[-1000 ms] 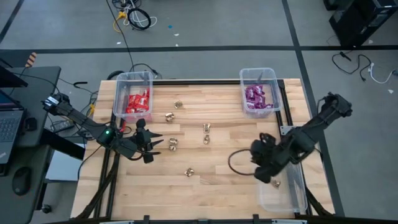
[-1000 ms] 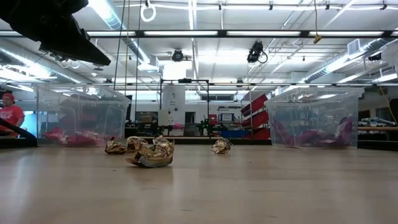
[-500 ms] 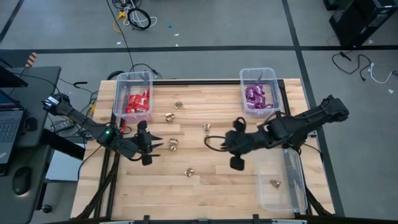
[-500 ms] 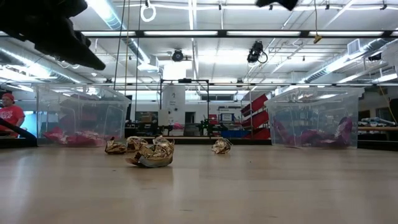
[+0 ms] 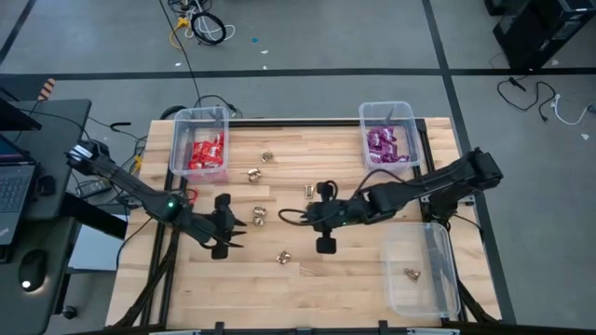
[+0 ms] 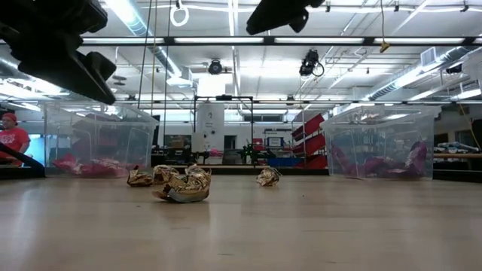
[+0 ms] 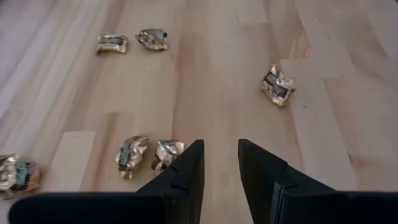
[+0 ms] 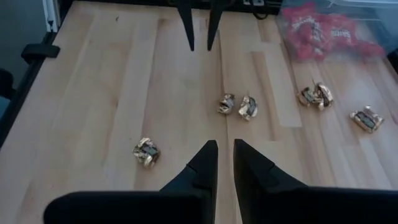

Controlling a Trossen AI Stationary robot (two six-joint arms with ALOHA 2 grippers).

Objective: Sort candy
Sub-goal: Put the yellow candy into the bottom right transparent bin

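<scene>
A pale wooden table (image 5: 354, 279) fills the middle of the overhead frame, with two dark robot arms reaching in from its left and right edges

The right arm stretches from the right edge to the table's centre. The right gripper (image 5: 315, 216) hangs there over bare wood, its fingers (image 8: 205, 165) drawn close with only a thin gap, pinching nothing. The left gripper (image 5: 237, 228) sits at centre left, its fingers (image 7: 186, 171) parted by a modest gap and empty

Three clear bins stand at the table's edges. The lower-right bin (image 5: 447, 279) holds one gold piece (image 5: 411, 274). The upper-left bin (image 5: 177, 140) holds the red packets (image 5: 207, 152). The upper-right bin (image 5: 410, 121) holds the purple packets (image 5: 382, 144)

The loose gold foil candy (image 5: 260, 216) lies scattered across the left half of the boards between the two grippers. One cluster is just right of the left gripper and one piece (image 5: 283, 257) lies below centre. Another (image 5: 310, 191) is just above the right gripper, and two more (image 5: 252, 174) are in the upper left near the red bin. From table height the crumpled gold wrappers (image 6: 183, 184) sit in the left middle of the frame, apart from both grippers
</scene>
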